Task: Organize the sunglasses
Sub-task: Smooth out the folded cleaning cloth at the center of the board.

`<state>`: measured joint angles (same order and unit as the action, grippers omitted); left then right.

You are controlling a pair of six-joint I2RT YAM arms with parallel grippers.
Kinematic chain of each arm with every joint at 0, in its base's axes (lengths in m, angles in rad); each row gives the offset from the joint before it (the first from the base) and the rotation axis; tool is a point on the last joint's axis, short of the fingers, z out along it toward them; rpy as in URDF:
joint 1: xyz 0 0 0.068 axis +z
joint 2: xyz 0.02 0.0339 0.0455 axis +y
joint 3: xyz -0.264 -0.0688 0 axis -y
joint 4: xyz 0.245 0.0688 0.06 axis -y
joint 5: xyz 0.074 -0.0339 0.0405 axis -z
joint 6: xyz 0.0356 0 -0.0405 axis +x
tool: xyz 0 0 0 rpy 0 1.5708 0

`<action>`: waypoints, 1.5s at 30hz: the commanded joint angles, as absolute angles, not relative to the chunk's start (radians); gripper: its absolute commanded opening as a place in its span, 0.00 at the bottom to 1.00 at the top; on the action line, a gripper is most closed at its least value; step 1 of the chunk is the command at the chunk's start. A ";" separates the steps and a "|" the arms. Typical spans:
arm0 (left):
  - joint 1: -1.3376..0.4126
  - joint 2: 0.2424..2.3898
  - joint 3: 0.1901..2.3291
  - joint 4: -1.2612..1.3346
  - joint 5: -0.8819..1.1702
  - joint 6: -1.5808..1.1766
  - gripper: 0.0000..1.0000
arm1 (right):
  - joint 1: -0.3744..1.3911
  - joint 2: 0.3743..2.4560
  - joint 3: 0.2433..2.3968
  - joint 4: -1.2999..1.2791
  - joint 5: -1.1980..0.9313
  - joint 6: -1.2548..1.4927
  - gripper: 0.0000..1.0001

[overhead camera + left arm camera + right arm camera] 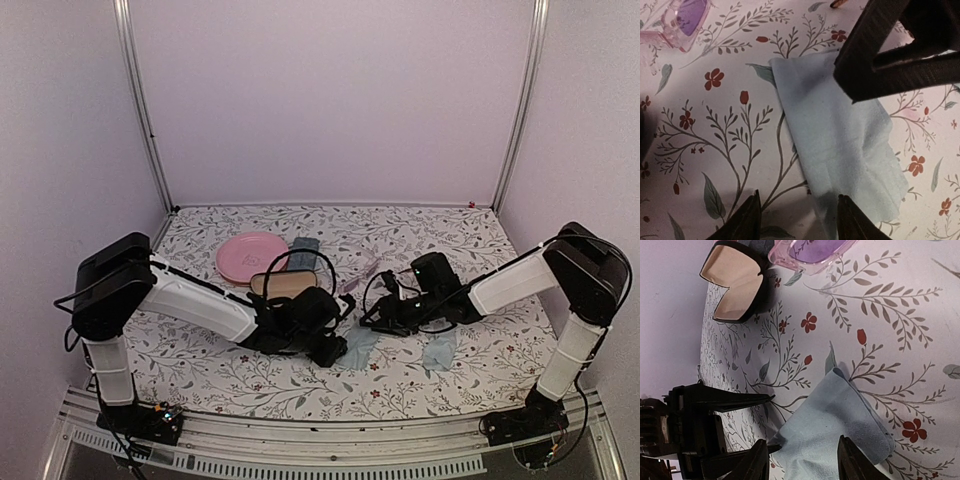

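The pale pinkish sunglasses point(358, 272) lie on the floral table right of the cases, and show at the top edge of the left wrist view point(682, 20) and the right wrist view point(810, 252). The reddish-brown pair is mostly hidden behind my right gripper. My left gripper point(337, 348) point(799, 217) is open and empty, low over the near edge of a light blue cloth point(840, 150). My right gripper point(372, 322) point(802, 460) is open and empty over the same cloth point(840, 425), facing the left gripper from the other side.
An open black oval case point(290, 283) point(735, 282) with a tan lining lies behind the left arm. A pink plate point(250, 256) and a grey-blue case point(303, 247) sit further back. A second blue cloth point(440, 350) lies right of the grippers.
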<state>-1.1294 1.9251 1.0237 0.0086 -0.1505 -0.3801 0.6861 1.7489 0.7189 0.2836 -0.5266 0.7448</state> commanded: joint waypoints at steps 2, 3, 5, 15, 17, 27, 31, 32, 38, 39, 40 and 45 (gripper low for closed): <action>-1.161 1.957 1.058 -0.115 -0.212 -0.339 0.53 | 0.681 1.773 0.733 0.278 -0.562 0.707 0.49; -1.163 1.957 1.058 -0.126 -0.215 -0.335 0.54 | 0.681 1.774 0.729 0.277 -0.563 0.705 0.49; -1.166 1.988 1.057 -0.154 -0.220 -0.328 0.54 | 0.681 1.775 0.724 0.276 -0.562 0.704 0.49; -1.175 1.993 1.043 -0.260 -0.257 -0.266 0.54 | 0.681 1.762 0.705 0.252 -0.542 0.685 0.49; -1.174 1.992 1.043 -0.274 -0.261 -0.247 0.54 | 0.682 1.750 0.707 0.241 -0.538 0.673 0.49; -1.171 1.985 1.041 -0.342 -0.295 -0.187 0.54 | 0.683 1.752 0.709 0.189 -0.532 0.634 0.49; -1.169 1.977 1.039 -0.356 -0.297 -0.155 0.54 | 0.689 1.747 0.701 0.174 -0.517 0.631 0.49; -1.167 1.977 1.038 -0.357 -0.288 -0.148 0.54 | 0.692 1.742 0.700 0.166 -0.512 0.631 0.49; -1.167 1.977 1.034 -0.360 -0.258 -0.120 0.54 | 0.730 1.707 0.695 0.131 -0.483 0.631 0.49; -1.166 1.977 1.034 -0.361 -0.258 -0.115 0.54 | 0.739 1.701 0.694 0.121 -0.476 0.632 0.49; -1.167 1.959 1.035 -0.362 -0.258 -0.110 0.54 | 0.746 1.693 0.692 0.113 -0.469 0.633 0.49; -1.163 1.925 1.027 -0.362 -0.254 -0.075 0.54 | 0.784 1.647 0.681 0.080 -0.440 0.645 0.49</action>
